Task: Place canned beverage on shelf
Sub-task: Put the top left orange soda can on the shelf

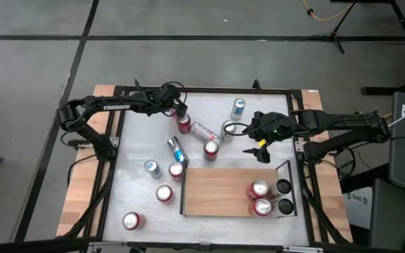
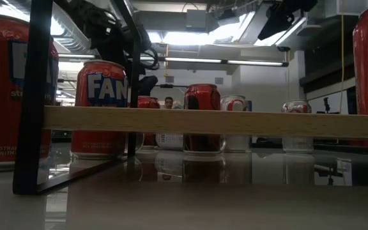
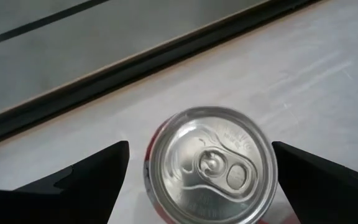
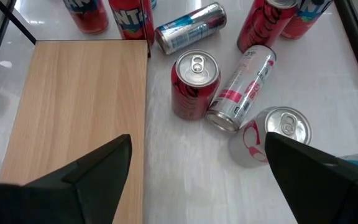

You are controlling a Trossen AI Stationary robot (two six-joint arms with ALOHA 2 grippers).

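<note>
A red can stands upright on the white table, at the far side left of middle. My left gripper hovers over it, open; in the left wrist view the can's silver top lies between the two fingers, with a gap only at the left side. My right gripper is open and empty, above the table just beyond the shelf's far edge. The shelf, a light-brown board with black end rails, lies at the near right. Two red cans stand near its right end.
Between the grippers are a silver can lying down, an upright silver can and a red can. A blue can lies left of them. More upright cans stand at the left and far side.
</note>
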